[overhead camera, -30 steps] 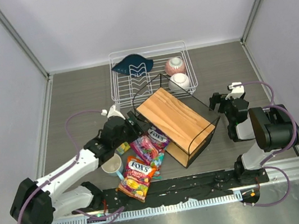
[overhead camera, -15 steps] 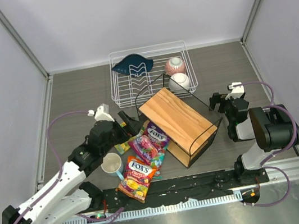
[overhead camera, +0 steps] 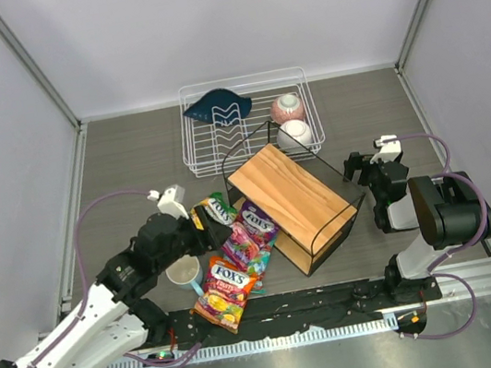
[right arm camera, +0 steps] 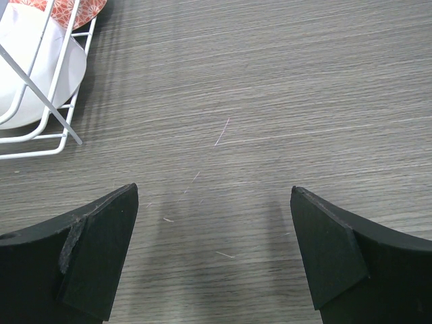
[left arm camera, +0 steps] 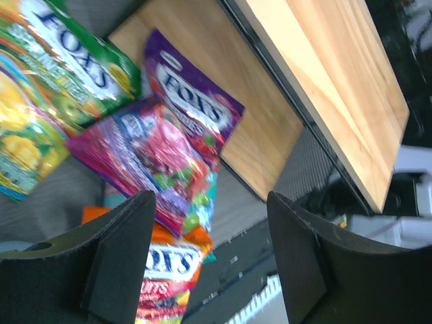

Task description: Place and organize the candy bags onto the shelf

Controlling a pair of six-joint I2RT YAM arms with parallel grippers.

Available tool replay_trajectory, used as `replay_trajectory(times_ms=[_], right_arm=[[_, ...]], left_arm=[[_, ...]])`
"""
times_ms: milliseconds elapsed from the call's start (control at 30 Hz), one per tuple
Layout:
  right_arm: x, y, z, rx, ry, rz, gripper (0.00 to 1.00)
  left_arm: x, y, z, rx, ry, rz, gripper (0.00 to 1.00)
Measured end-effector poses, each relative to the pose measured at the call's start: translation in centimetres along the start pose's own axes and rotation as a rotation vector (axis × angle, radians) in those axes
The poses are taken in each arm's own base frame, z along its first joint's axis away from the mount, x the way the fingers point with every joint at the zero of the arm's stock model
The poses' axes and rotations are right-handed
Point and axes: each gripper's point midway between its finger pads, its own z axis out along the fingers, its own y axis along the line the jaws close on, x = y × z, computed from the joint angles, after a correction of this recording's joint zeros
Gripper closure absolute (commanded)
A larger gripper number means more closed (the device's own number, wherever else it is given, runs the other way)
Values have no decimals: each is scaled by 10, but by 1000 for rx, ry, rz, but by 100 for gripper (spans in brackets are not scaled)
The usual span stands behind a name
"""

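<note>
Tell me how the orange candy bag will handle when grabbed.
Orange bag: likely floppy, its film looks crinkled and lumpy. The glossy skin may slip when pinched. Its top seems tucked under the pink bag, so lifting could drag that one.

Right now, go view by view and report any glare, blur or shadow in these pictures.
Top external: sharp, evenly lit, only a soft shadow beside the shelf. Left wrist: tilted frame, white glare on the glossy green bag, the near left fingers dark and soft. Right wrist: table grain crisp, a faint shadow low between the right fingers.
</note>
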Motion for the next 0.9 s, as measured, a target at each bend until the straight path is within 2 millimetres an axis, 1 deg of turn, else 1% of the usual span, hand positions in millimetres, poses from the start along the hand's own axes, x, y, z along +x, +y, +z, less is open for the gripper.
replay_trajectory(times_ms=[100,267,367,467,567,633,767,900], right_arm=[[0,0,0,0,0,0,0],[0,0,0,0,0,0,0],[0,0,0,0,0,0,0],[0,0,0,0,-1,0,0],[0,0,0,0,-1,0,0],[0,0,0,0,-1,0,0],[0,0,0,0,-1,0,0],[0,0,0,0,-1,0,0]], left_arm=[[17,-9,-7,42,37,36,27],[60,-15,-13,26,120,130,22],[89,-13,-16,-13,161,221,21],[116,-7,-19,-78,196,319,21],[129,-6,-21,-139,191,392,20],[134,-7,-22,-191,178,433,20],[139,-11,-21,-299,139,513,19],[142,-4,-18,-352,111,549,20]])
